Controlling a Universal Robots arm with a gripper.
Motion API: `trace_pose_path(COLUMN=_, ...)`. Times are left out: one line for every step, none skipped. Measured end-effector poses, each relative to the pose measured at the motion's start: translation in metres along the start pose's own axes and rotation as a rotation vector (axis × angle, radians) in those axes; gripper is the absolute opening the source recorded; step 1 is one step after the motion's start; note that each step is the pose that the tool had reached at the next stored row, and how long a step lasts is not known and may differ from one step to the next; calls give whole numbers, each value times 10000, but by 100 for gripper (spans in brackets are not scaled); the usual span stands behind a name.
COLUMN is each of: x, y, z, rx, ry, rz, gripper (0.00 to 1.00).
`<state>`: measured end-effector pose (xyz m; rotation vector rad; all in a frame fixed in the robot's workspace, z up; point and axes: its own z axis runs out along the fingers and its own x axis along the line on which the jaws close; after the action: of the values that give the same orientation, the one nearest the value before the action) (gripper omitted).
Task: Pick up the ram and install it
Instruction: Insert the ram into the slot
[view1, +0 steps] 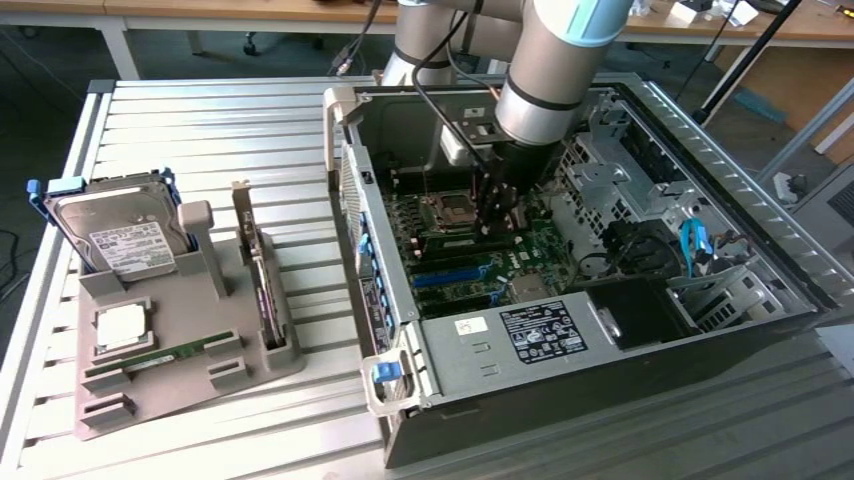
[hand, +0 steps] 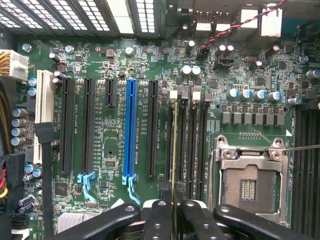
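Observation:
My gripper (view1: 497, 222) is deep inside the open computer case (view1: 534, 400), low over the green motherboard (view1: 534, 255). In the wrist view its black fingers (hand: 157, 220) are shut on the ram (hand: 173, 150), a thin stick seen edge-on as a narrow yellow-green line. The stick runs along the outermost of the black memory slots (hand: 192, 145), between the CPU socket (hand: 250, 185) and a long black expansion slot (hand: 151, 130). Whether it touches the slot I cannot tell. Another green stick (view1: 158, 356) lies on the grey tray (view1: 200, 395) outside the case.
The tray at the exterior view's left also carries a silver hard drive with blue rails (view1: 114, 235), a dark expansion card (view1: 263, 285) and a square chip (view1: 120, 325). A blue slot (hand: 131, 130) and capacitors (hand: 250, 94) lie near the memory slots. Drive cages (view1: 627, 185) and cables crowd the case.

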<state>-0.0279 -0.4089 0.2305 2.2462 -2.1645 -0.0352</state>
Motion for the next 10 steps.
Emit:
trace_pose_path(x=0, y=0, z=2, rx=-1, ry=4, rz=0, gripper=13)
trace_pose_path(x=0, y=0, z=4, rx=-1, ry=3, rz=0, gripper=13)
trace_pose_path(x=0, y=-1, z=8, rx=1, ry=-1, rz=-1, gripper=13)
trace_pose_path(x=0, y=-1, z=9, rx=1, ry=-1, rz=-1, gripper=13)
trace_pose_path(x=0, y=-1, z=9, rx=1, ry=0, rz=-1, gripper=13)
trace_pose_path(x=0, y=-1, z=9, rx=0, ry=0, rz=-13, gripper=13)
trace_pose_path(x=0, y=-1, z=10, rx=0, ry=0, rz=-32, gripper=13)
trace_pose_path(x=0, y=-1, z=9, rx=0, ry=1, rz=-33, gripper=13)
trace_pose_path(x=0, y=-1, z=9, rx=1, ry=-1, rz=-33, gripper=13)
trace_pose_path(x=-1, y=-1, z=5, rx=3, ry=-4, rz=-33, gripper=13)
